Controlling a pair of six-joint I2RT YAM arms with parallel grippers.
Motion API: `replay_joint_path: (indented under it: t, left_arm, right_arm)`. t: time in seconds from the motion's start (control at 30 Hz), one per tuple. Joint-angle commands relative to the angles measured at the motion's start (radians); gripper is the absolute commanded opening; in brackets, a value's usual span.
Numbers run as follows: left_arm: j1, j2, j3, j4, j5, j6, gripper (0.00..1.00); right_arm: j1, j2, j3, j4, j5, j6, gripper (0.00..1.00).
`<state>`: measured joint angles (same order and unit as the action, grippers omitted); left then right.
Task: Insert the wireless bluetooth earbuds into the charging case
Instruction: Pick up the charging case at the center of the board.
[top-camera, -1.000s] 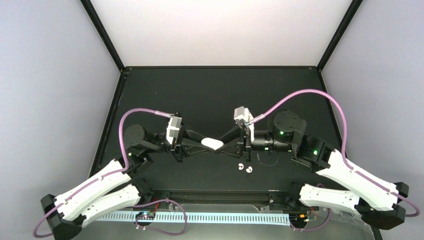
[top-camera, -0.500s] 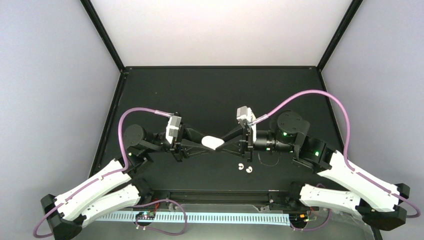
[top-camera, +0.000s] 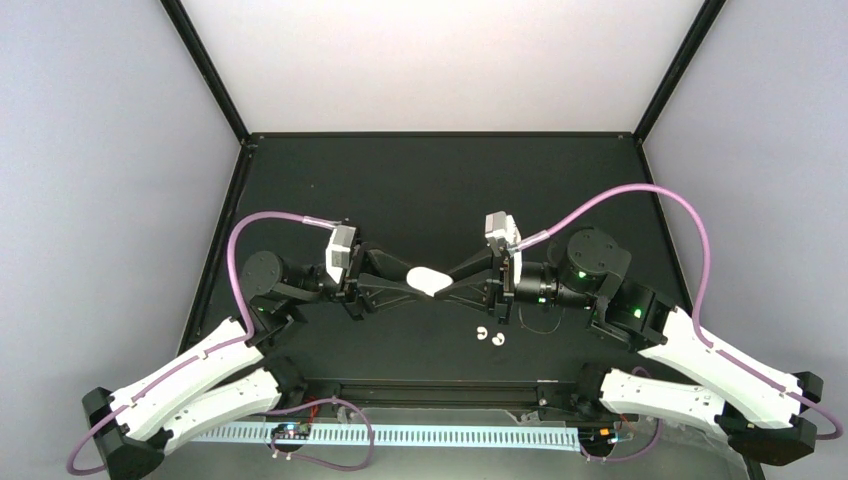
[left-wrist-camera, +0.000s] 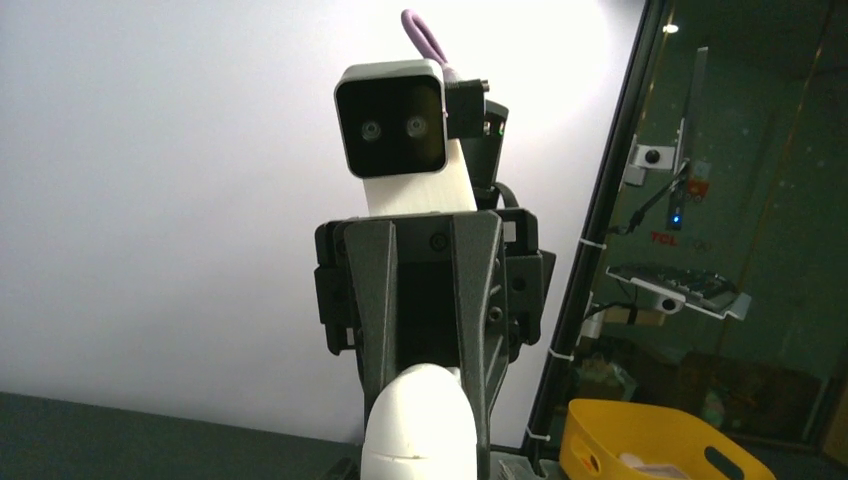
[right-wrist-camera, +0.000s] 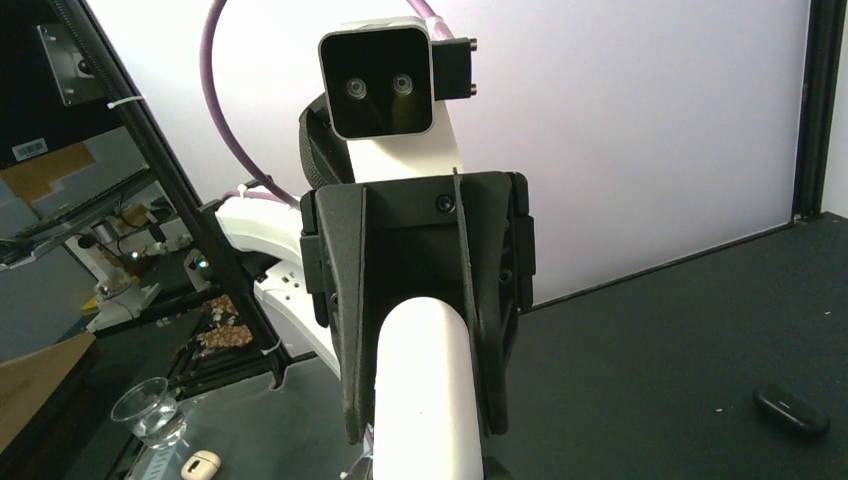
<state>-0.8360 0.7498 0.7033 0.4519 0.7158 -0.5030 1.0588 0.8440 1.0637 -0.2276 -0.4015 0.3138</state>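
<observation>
A white oval charging case (top-camera: 428, 281) hangs above the middle of the black table, held from both sides. My left gripper (top-camera: 412, 283) is shut on its left end and my right gripper (top-camera: 447, 287) is shut on its right end. In the left wrist view the case (left-wrist-camera: 415, 425) sits between the right gripper's dark fingers (left-wrist-camera: 372, 300). In the right wrist view the case (right-wrist-camera: 425, 390) sits between the left gripper's fingers (right-wrist-camera: 350, 330). Two white earbuds (top-camera: 490, 336) lie on the table just in front of the right gripper. No black earbuds show.
A black oval object (right-wrist-camera: 790, 410) lies on the table (top-camera: 420, 190) in the right wrist view. A yellow bin (left-wrist-camera: 650, 440), a clear cup (right-wrist-camera: 148, 408) and a small white case-like thing (right-wrist-camera: 200, 463) sit beyond the table. Black frame posts stand at the far corners.
Both grippers keep hold of the case. It has shifted slightly towards the far side; the left wrist has moved a little left and the right wrist a little right.
</observation>
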Motion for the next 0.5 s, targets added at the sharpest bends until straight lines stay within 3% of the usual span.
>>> replay_joint_path:
  t: [0.0, 0.2, 0.37, 0.4, 0.47]
  left_arm:
    - [0.001, 0.026, 0.014, 0.097, -0.009, -0.051, 0.33]
    - [0.000, 0.052, 0.029, 0.106, 0.018, -0.060, 0.22]
    - [0.000, 0.054, 0.026, 0.097, 0.023, -0.060, 0.21]
    - [0.000, 0.054, 0.026, 0.097, 0.024, -0.060, 0.18]
    - [-0.001, 0.054, 0.027, 0.099, 0.032, -0.056, 0.04]
  right_arm:
    - [-0.004, -0.004, -0.009, 0.047, 0.011, 0.002, 0.17]
    - [-0.004, -0.006, -0.008, 0.038, 0.014, -0.004, 0.17]
    - [-0.004, -0.009, -0.009, 0.036, 0.018, -0.007, 0.17]
    - [-0.004, -0.009, -0.011, 0.035, 0.018, -0.007, 0.17]
    - [-0.003, -0.009, -0.011, 0.036, 0.015, -0.007, 0.18]
